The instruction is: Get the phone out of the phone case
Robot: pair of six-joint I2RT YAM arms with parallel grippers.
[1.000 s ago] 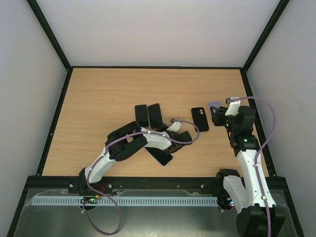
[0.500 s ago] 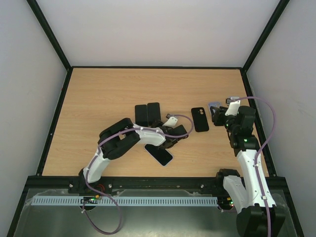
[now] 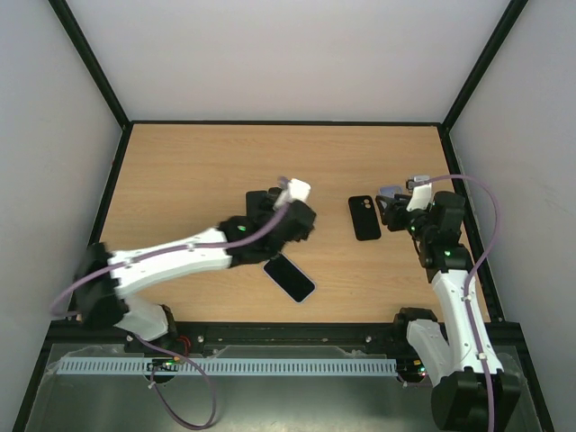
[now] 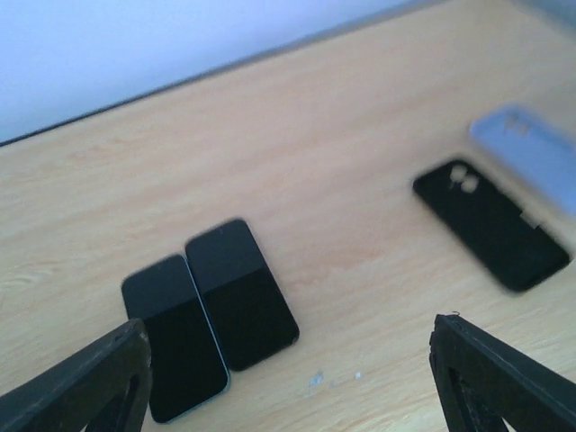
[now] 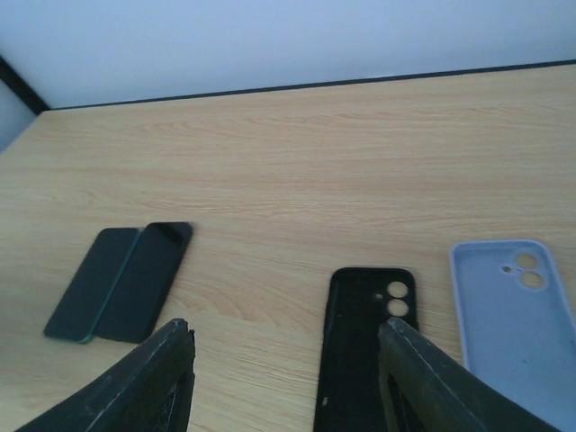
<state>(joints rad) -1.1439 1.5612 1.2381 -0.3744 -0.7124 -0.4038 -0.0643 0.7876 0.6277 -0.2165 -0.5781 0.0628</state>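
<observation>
A bare black phone (image 3: 290, 277) lies face up on the wooden table, with no gripper on it. The empty black phone case (image 3: 364, 217) lies inside up to its upper right, also seen in the wrist views as the black case (image 4: 490, 225) and the black case (image 5: 369, 342). My left gripper (image 3: 297, 219) hovers open above the table with nothing between its fingers (image 4: 504, 378). My right gripper (image 3: 390, 211) stands open just right of the black case; its fingers (image 5: 153, 378) hold nothing.
Two dark phones (image 4: 238, 292) lie side by side at mid-table, partly under the left gripper in the top view. A lilac case (image 5: 513, 315) lies right of the black one. Black frame rails (image 3: 288, 122) and pale walls bound the table.
My left gripper opened and swung up and back over the two dark phones. My right gripper opened slightly wider.
</observation>
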